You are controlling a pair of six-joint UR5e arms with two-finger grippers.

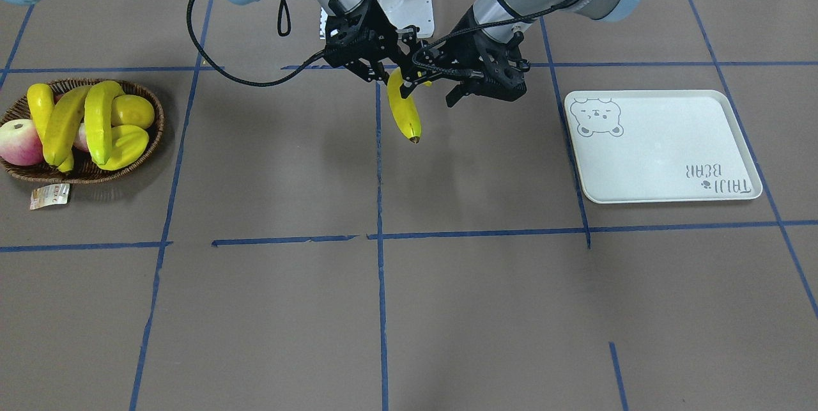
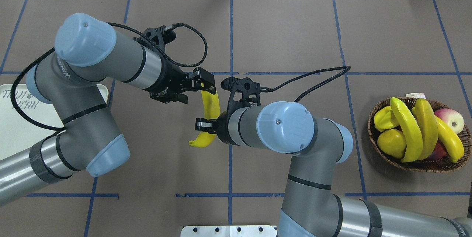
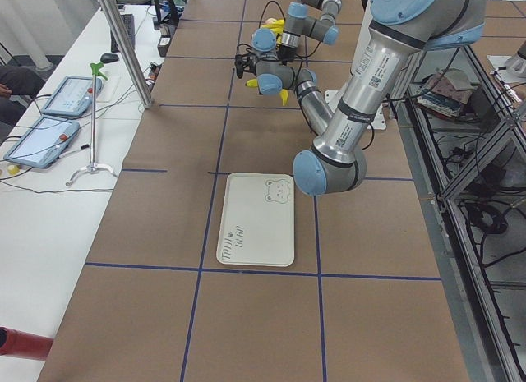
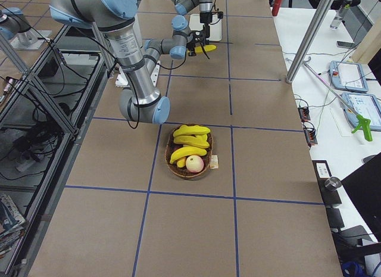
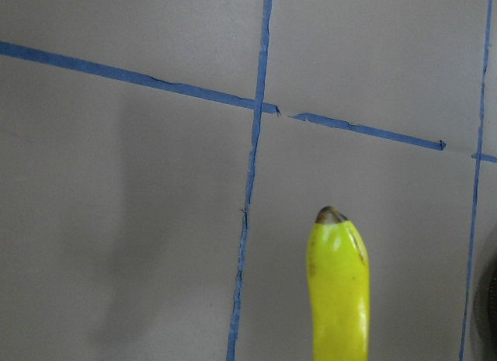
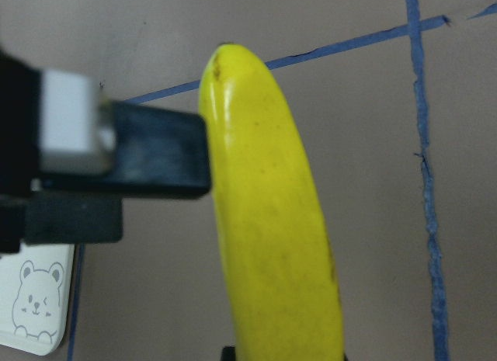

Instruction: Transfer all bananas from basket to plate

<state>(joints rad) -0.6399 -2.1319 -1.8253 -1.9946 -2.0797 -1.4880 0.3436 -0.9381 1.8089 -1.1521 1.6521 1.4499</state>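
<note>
- The right claw (image 2: 205, 124) grips the banana (image 1: 404, 110) aloft above the tabletop (image 1: 486, 309). The left claw (image 2: 199, 89) has 1 finger (image 6: 155, 155) against it — it has not clamped yet.
- Best: the left should clamp firmly before the right lets go.
- Front view: the plate (image 1: 664, 162) is at 3 o'clock, with bare tabletop between — an open path. The basket (image 1: 158, 122), holding 3 bananas (image 1: 99, 120), is at 9.
</note>
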